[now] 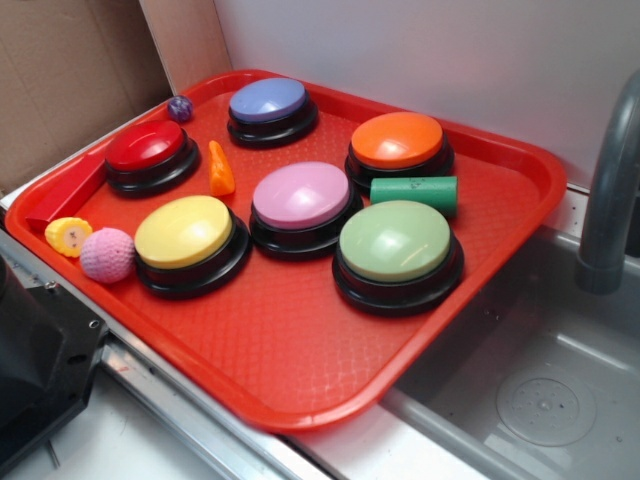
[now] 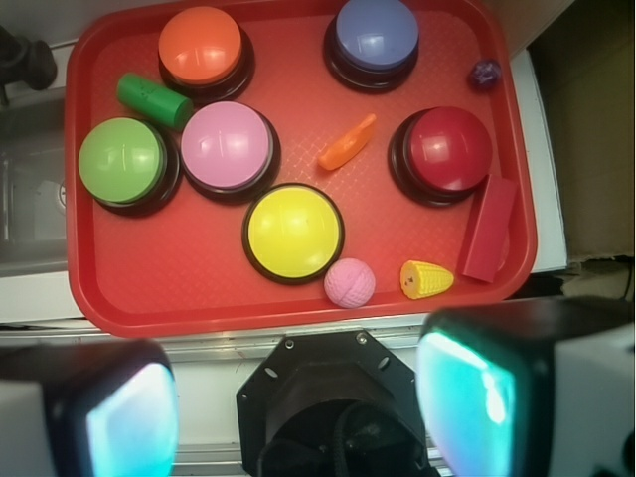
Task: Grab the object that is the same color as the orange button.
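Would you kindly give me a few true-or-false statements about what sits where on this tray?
1. The orange carrot toy lies between the red button and the pink button. True.
2. The green cylinder lies beside the purple button. False: it lies beside the orange button.
3. The gripper is shut on the carrot toy. False: its fingers stand apart, off the tray.
4. The pink ball rests next to the yellow corn toy. True.

Small orange cone toy (image 2: 348,143) lying flat between buttons, orange button (image 2: 201,45) upright at tray's far side
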Tool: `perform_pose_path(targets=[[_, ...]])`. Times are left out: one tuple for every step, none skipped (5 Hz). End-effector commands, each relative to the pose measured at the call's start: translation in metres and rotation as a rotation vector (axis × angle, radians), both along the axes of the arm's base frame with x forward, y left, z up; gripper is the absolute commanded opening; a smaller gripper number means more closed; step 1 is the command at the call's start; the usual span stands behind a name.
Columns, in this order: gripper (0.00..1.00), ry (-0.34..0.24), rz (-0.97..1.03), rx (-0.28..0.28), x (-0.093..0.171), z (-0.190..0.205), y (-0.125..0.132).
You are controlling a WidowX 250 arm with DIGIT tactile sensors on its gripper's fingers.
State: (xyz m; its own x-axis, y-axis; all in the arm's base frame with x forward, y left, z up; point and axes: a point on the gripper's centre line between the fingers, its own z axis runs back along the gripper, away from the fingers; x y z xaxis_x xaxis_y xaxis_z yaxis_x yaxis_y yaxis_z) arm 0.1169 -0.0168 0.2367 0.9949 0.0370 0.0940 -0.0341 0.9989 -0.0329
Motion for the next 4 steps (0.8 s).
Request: perform_pose_path(targets=[[1.00, 0.000, 0.000, 0.000, 0.000, 0.000, 0.000], [1.00, -0.012, 0.101, -0.033, 0.020, -0.011, 0.002], [1.00, -0.056, 0.278, -0.039, 0.037, -0.025, 0.008], [1.00, -0.098, 0.476, -0.013, 0.056, -0.048, 0.017]])
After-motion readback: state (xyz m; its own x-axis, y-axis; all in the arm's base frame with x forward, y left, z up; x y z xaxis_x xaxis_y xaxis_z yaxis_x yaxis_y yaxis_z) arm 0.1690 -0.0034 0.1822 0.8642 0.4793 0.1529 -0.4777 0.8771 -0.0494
